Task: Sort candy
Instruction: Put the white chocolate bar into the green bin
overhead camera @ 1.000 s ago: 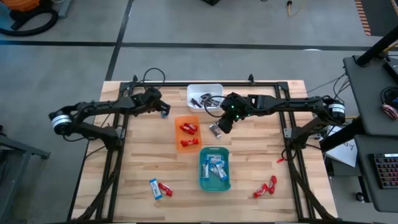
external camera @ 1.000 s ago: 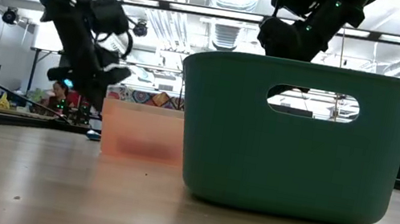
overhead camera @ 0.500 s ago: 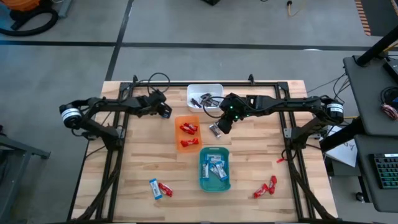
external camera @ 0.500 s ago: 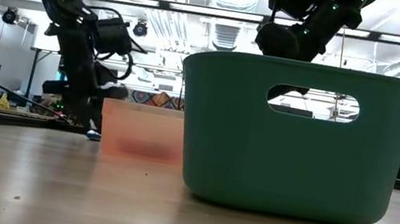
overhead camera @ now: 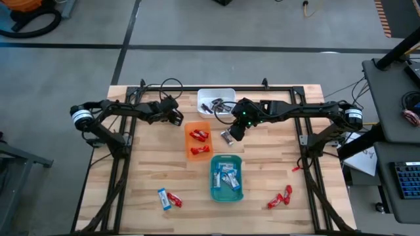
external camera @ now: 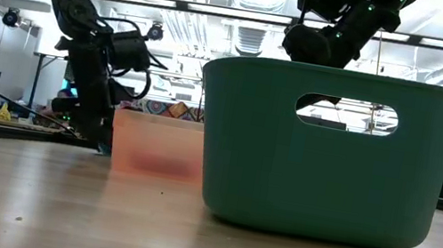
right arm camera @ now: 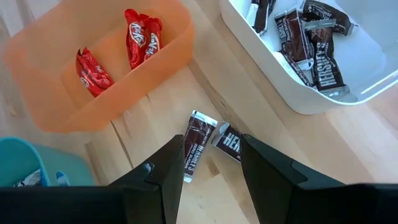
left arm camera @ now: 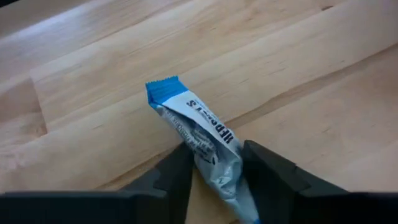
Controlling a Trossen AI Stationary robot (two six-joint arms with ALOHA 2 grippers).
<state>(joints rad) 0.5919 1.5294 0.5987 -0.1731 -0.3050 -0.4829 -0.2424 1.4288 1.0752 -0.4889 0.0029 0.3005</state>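
A blue-and-white candy (left arm camera: 200, 134) lies flat on the wood at the far left, left of the orange tray (overhead camera: 189, 138). My left gripper (left arm camera: 216, 169) points down over it with a finger on each side; in the high view it shows as my left gripper (overhead camera: 174, 118). My right gripper (right arm camera: 211, 167) hangs open above two dark brown candies (right arm camera: 196, 145) lying on the table between the orange tray and the white tray (right arm camera: 292, 93). It touches neither of them. In the high view my right gripper (overhead camera: 228, 136) stands right of the orange tray. My left gripper has the blue-and-white candy's two long sides (left arm camera: 231, 163) between its two fingers, toward one end of the candy. The fingers come from above, pointing down, and lie across it. The candy lies flat on the table, its blue crimped end (left arm camera: 163, 91) sticking out beyond the fingers.
The white tray (overhead camera: 226, 92) holds dark candies, the orange tray red ones, the teal tray (overhead camera: 214, 187) blue-and-white ones. Loose candies lie near the front left (overhead camera: 168, 198) and front right (overhead camera: 280, 197). A black frame rail runs along the table's far edge.
My left gripper has come down from a raised, tilted pose to the table and now points down at a slant over the blue-and-white candy, while its arm has swung toward the table's right. The candy has stayed where it was.
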